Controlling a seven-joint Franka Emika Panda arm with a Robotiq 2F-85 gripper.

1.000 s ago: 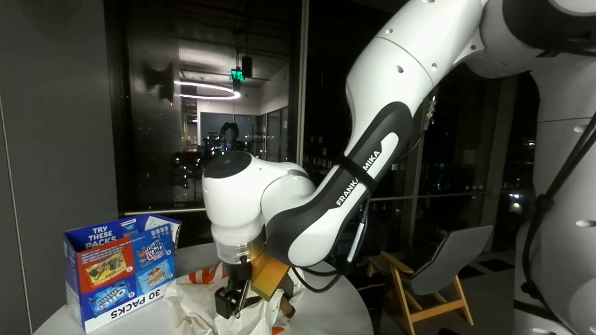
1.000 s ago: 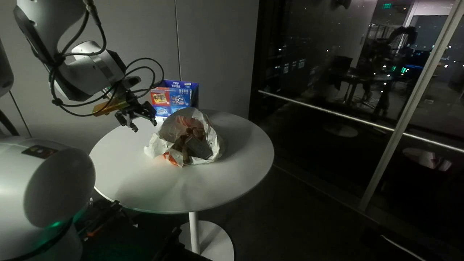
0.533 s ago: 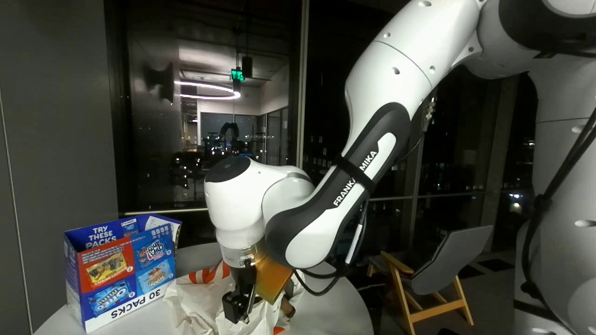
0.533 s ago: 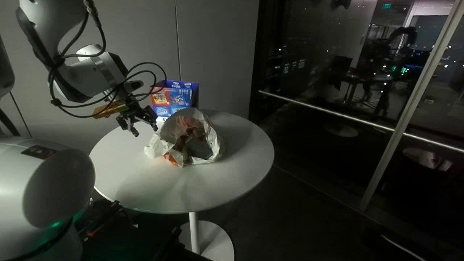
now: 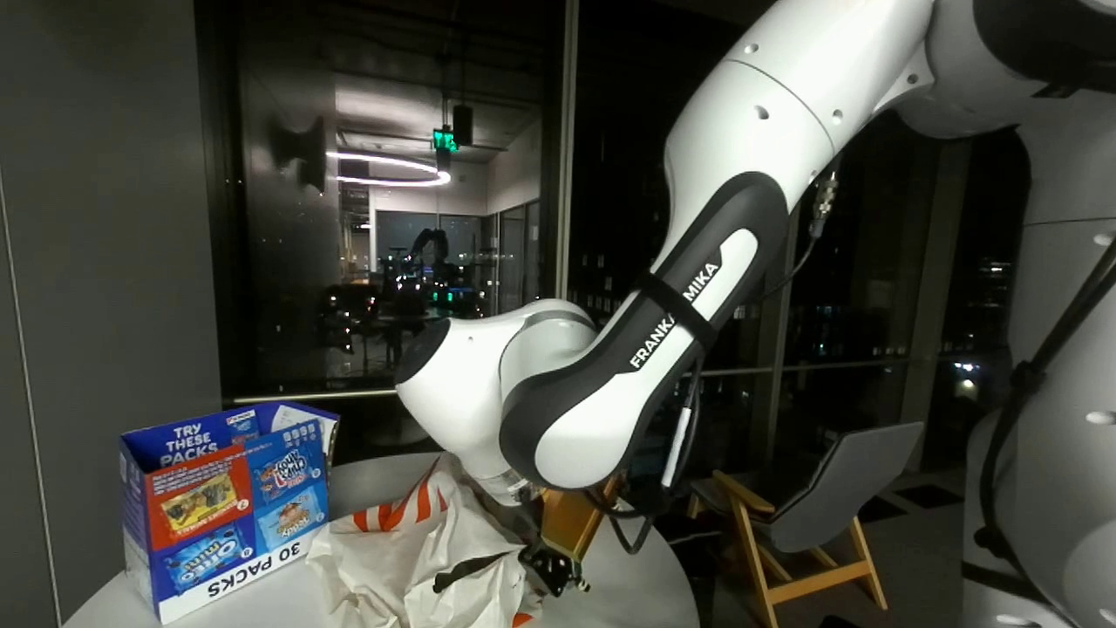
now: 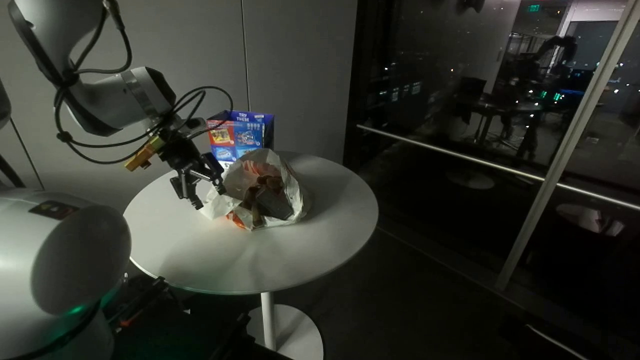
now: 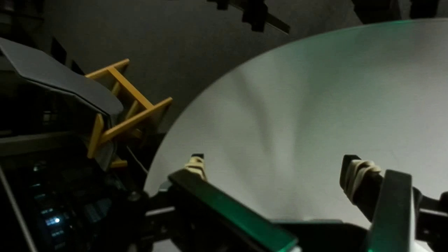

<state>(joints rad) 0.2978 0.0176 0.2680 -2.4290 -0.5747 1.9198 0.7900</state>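
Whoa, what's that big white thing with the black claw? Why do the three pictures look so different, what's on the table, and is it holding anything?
The big white thing is a robot arm. The claw is its hand, called a gripper, and it pinches with two fingers.

Two pictures come from cameras outside the robot, looking from different places. The remaining one comes from a camera on its wrist, so you see the fingers up close, over the round table.

On the table is a crumpled, orange-striped white bag. Some brown and grey things show inside, but I can't tell what they are. A blue and red snack box stands beside the bag.

The gripper is open near the bag, holding nothing.
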